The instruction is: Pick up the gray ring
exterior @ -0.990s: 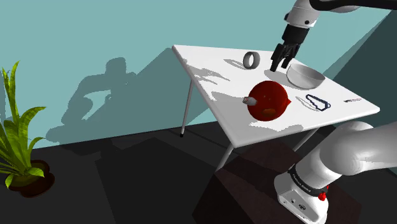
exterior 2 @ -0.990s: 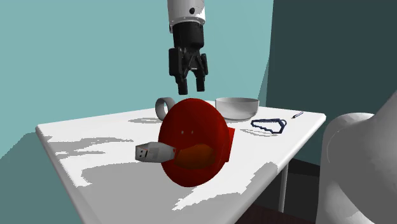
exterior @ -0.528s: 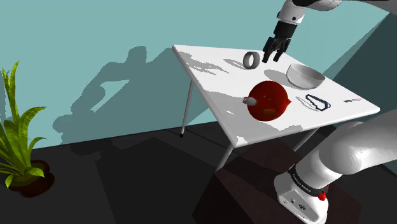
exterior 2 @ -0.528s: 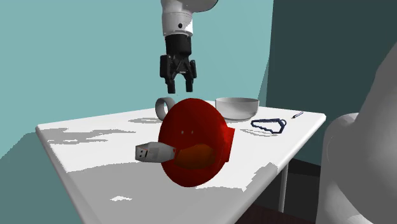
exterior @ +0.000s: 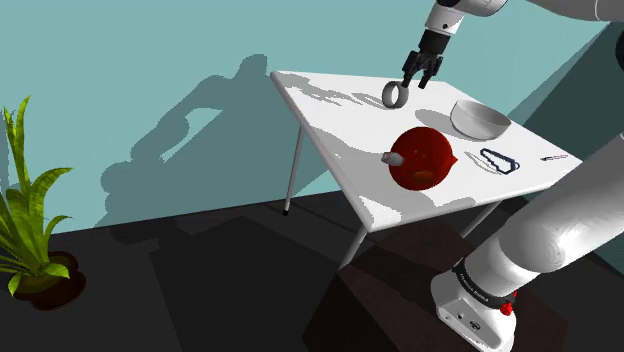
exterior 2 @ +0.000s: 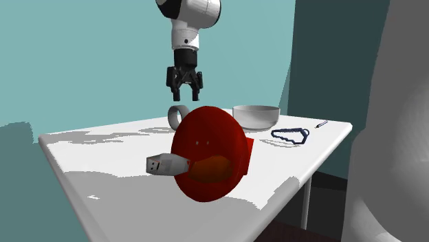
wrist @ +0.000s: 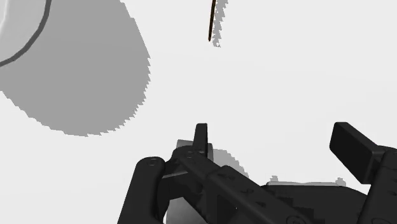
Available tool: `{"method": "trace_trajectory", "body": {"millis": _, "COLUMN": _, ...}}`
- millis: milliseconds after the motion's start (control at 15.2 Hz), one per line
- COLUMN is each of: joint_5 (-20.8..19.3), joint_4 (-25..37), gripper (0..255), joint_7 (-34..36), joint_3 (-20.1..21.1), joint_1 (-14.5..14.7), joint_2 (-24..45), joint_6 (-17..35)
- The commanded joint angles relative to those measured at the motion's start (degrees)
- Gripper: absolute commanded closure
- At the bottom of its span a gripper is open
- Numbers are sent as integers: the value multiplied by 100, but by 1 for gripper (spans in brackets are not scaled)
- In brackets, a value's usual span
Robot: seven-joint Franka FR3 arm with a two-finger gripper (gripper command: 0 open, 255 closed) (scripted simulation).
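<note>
My hand (exterior: 418, 76) is open. The two fingers (wrist: 201, 136) stand apart and hold nothing. The gray ring (exterior: 395, 95) stands up on its rim near the far edge of the white surface (exterior: 340, 150), away from my stand. My hand hangs just above it and a little to one side.

I think the ring could roll. It stands on its thin rim, so one bump from a finger may push it over or send it off toward the far edge. My hand is also not right over it. If I go straight down, my fingers may close beside the ring and catch nothing. The bowl (exterior: 480, 118) is near too, so a wide swing could hit it.

The shoulder view shows me the whole ring and the gap between it and my hand. In the second exterior view the red round thing (exterior 2: 210, 152) hides the low part of the ring (exterior 2: 178, 114), but I see well how high my hand (exterior 2: 183, 95) is. The wrist view shows best how far apart my fingers are.
</note>
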Motion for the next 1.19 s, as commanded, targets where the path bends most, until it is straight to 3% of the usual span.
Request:
{"method": "trace_trajectory", "body": {"millis": 0, "joint_5": 197, "joint_4": 614, "gripper": 0, "joint_7": -162, "joint_3": -116, "joint_1": -86, "joint_2": 528, "joint_6": -109}}
{"method": "trace_trajectory", "body": {"millis": 396, "joint_5": 807, "joint_4": 2336, "gripper": 0, "joint_7": -520, "joint_3": -310, "joint_1": -499, "joint_2": 1959, "joint_6": -520}}
{"method": "trace_trajectory", "body": {"millis": 990, "joint_5": 800, "joint_4": 1689, "gripper": 0, "joint_7": -569, "joint_3": -287, "joint_1": -463, "joint_2": 1914, "joint_6": 80}}
{"method": "trace_trajectory", "body": {"millis": 1056, "joint_5": 799, "joint_4": 1669, "gripper": 255, "joint_7": -574, "joint_3": -288, "joint_1": -464, "joint_2": 1910, "joint_6": 97}}
{"method": "trace_trajectory", "body": {"millis": 1122, "joint_5": 799, "joint_4": 1667, "gripper": 255, "joint_7": -571, "joint_3": -287, "joint_1": -462, "joint_2": 1908, "joint_6": 97}}
